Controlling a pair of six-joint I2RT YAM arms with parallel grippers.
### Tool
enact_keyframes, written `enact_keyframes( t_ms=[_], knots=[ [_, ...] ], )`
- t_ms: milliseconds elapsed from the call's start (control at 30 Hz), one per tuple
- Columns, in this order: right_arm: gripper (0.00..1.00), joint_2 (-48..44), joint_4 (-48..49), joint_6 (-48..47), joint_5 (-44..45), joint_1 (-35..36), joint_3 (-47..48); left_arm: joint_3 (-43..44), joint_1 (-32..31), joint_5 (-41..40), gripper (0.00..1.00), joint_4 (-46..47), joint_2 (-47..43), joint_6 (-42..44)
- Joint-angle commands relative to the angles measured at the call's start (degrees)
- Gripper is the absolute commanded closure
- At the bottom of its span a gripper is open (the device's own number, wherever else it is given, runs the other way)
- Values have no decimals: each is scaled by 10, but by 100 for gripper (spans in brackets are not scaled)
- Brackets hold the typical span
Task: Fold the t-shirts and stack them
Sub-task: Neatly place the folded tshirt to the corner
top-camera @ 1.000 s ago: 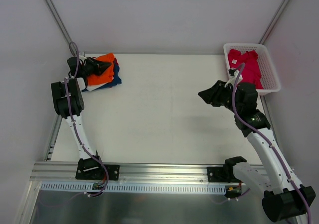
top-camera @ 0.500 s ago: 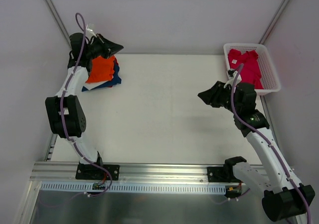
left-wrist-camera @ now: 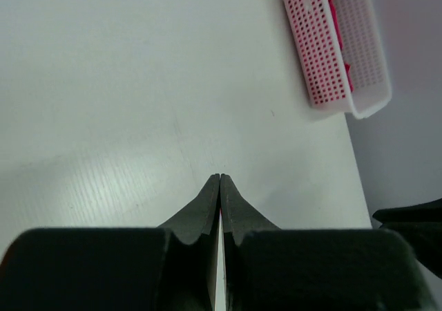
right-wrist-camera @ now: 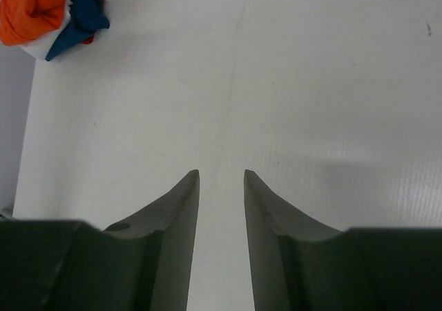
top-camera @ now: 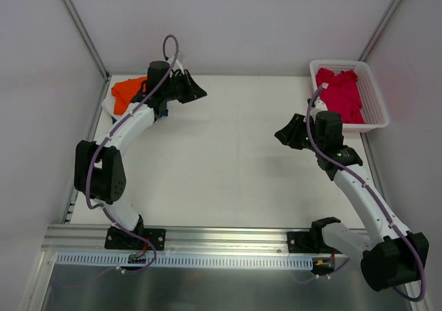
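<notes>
Hovering above table (top-camera: 242,166) | left jaws pressed together | right jaws spread | orange t-shirt (top-camera: 126,92) at far-left corner

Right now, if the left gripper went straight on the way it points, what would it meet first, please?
Probably only bare table: the shut left gripper points across open surface, with the white basket well to the right of that line. Depth is hard to judge.

Left arm (top-camera: 131,128) extended far, forearm angled right. Left gripper (top-camera: 196,92) empty, fingers pressed tip to tip. Right arm (top-camera: 352,180) bent at elbow. Right gripper (top-camera: 282,135) points left, jaws parted, nothing between them.
</notes>
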Motion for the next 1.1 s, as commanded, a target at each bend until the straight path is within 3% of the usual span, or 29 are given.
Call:
enact_keyframes(
  t_ms=[0, 67, 167, 267, 300, 400, 467, 700, 833, 1067],
  knots=[
    [64, 22, -9, -37, 53, -5, 13, -2, -51, -74, 100, -15, 5, 79],
    [64, 36, -22, -44, 74, -5, 23, 1, -88, -109, 100, -15, 18, 109],
    [64, 60, -29, -49, 82, -4, 38, 3, -121, -156, 88, -30, 35, 139],
    [64, 83, -37, -53, 96, -4, 52, 6, -136, -191, 65, -29, 49, 157],
    [64, 88, -37, -56, 104, -5, 55, 6, -138, -201, 52, -28, 52, 163],
    [64, 100, -20, -68, 117, -5, 53, 3, -150, -238, 32, -20, 63, 187],
    [64, 110, -15, -73, 125, -5, 58, -7, -156, -259, 25, -4, 66, 204],
    [64, 168, -8, -77, 183, -4, 87, -43, -168, -289, 14, 48, 73, 222],
    [69, 202, -13, -81, 202, -4, 107, -62, -172, -305, 13, 68, 74, 239],
    [69, 227, 19, -81, 228, -5, 112, -97, -173, -329, 12, 117, 77, 254]
  ],
)
